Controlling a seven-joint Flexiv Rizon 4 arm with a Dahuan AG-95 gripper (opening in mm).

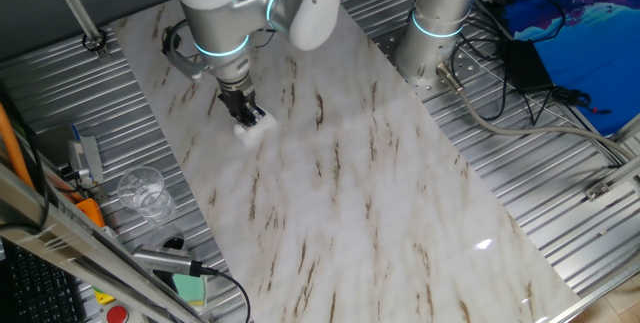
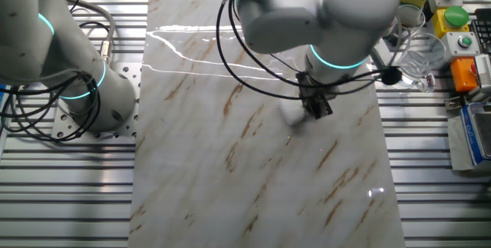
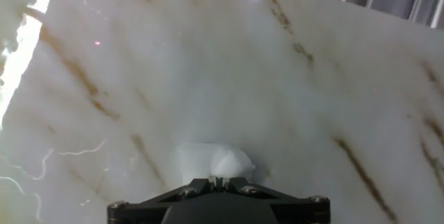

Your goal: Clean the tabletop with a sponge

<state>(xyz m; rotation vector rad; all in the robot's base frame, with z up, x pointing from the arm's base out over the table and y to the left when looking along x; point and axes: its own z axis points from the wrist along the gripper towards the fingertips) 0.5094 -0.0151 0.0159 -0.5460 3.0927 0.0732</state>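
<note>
The tabletop (image 1: 340, 173) is a long white marble-look slab with brown veins; it also shows in the other fixed view (image 2: 253, 163) and fills the hand view (image 3: 229, 78). The sponge (image 1: 253, 127) is a small white soft block pressed onto the slab near its far left part. In the hand view the sponge (image 3: 215, 161) sticks out just ahead of the jaws. My gripper (image 1: 248, 116) points down and is shut on the sponge. In the other fixed view the gripper (image 2: 316, 108) stands at the slab's right side, with the sponge hardly visible under it.
Ribbed grey metal (image 1: 560, 163) surrounds the slab. A clear glass (image 1: 143, 192), a green block (image 1: 188, 287) and tools lie left of the slab. A second arm's base (image 1: 440, 23) with cables stands at the back right. Button boxes (image 2: 453, 18) sit at the near left.
</note>
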